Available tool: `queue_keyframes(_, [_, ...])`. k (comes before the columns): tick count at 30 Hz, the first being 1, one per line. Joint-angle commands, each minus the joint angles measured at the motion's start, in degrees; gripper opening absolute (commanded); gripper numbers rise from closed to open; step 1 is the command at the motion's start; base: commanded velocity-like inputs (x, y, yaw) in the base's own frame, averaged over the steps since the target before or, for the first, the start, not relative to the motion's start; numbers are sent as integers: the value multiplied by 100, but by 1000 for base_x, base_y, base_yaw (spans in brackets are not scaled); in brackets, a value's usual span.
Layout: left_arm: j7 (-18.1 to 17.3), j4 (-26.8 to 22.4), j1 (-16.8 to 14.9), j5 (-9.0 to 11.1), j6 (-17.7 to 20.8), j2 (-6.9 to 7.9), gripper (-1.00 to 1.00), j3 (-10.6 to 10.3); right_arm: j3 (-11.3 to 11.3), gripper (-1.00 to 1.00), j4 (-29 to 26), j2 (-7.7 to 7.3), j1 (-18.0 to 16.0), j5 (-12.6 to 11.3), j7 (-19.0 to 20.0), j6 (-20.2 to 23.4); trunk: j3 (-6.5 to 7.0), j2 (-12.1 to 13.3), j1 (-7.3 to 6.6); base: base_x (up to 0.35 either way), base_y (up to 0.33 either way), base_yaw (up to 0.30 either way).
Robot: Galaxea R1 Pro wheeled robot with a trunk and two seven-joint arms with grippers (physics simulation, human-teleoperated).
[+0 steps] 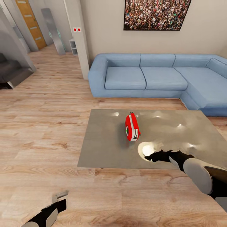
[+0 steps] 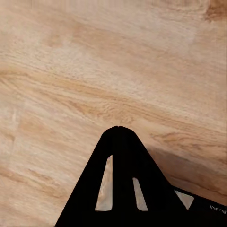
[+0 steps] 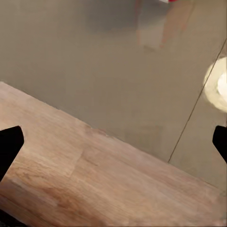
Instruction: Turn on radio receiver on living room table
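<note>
While fingertips meet on the left claw (image 2: 118,127), the right claw (image 3: 113,142) gapes empty.

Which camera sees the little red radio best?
The head view. There the whole radio receiver stands upright on the grey table, with its dial and handle visible. The right wrist view catches just a red sliver at the picture's edge, plus its blurry reflection in the tabletop. The left wrist view looks at wood floor.

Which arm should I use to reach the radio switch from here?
Right. Its gripper is open over the table, near the radio receiver; the left gripper is shut, low above the floor.
</note>
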Motion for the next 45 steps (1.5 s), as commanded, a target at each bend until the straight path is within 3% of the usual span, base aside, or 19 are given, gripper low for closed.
queue_keyframes(1, [-5,57,3,1,-43,51,-100,-2,-17,100,-1,3,169,-7,-1,2,19,41,-23,0,0,0])
queue_keyframes(6, [-13,623,10,7,-230,143,-100,-70,-17,100,0,12,949,-6,-161,-1,109,242,-132,0,0,0])
queue_keyframes(9, [-27,1210,36,3,-707,234,-100,-422,-16,100,1,8,1562,-12,-759,-13,163,362,-198,0,0,0])
queue_keyframes(11, [-37,1348,120,6,-916,300,-100,-579,-16,100,1,11,1874,-13,-1109,-17,199,443,-242,0,0,0])
queue_keyframes(16, [-51,1470,625,10,-1194,435,-100,-731,-15,100,1,21,2816,-15,-1843,-161,289,643,-352,0,0,0])
queue_keyframes(19, [-54,1480,894,10,-1368,459,-100,-743,-15,100,1,22,3238,-15,-2135,-255,343,763,-418,0,0,0])
queue_keyframes(23, [-63,1484,1234,12,-1685,485,-100,-753,-22,100,1,34,3784,-24,-2834,-412,414,924,-506,0,0,0])
queue_keyframes(26, [-155,1485,1377,17,-1879,485,-100,-761,-27,100,1,69,4018,-107,-3197,-473,468,1044,-572,0,0,0])
queue_keyframes(28, [-345,1485,1450,17,-1981,460,-100,-767,-26,100,-2,177,4137,-241,-3324,-477,504,1124,-616,0,0,0])
queue_keyframes(31, [-667,1485,1506,13,-2033,444,-100,-770,-24,100,0,370,4205,-333,-3381,-462,504,1124,-616,0,0,0])
queue_keyframes(36, [-758,1477,1526,26,-2033,433,-100,-763,-18,100,-6,514,4226,-360,-3390,-454,504,1124,-616,0,0,0])
queue_keyframes(40, [-781,1482,1529,32,-2017,218,-100,-759,-16,100,-8,542,4229,-353,-3387,-453,504,1124,-616,0,0,0])
queue_keyframes(42, [-779,1483,1529,29,-2012,-67,-100,-758,-15,100,-8,548,4229,-355,-3386,-452,504,1124,-616,0,0,0])
queue_keyframes(45, [-802,1484,1529,28,-2006,-376,-100,-758,-15,100,-8,550,4230,-357,-3386,-452,504,1124,-616,0,0,0])
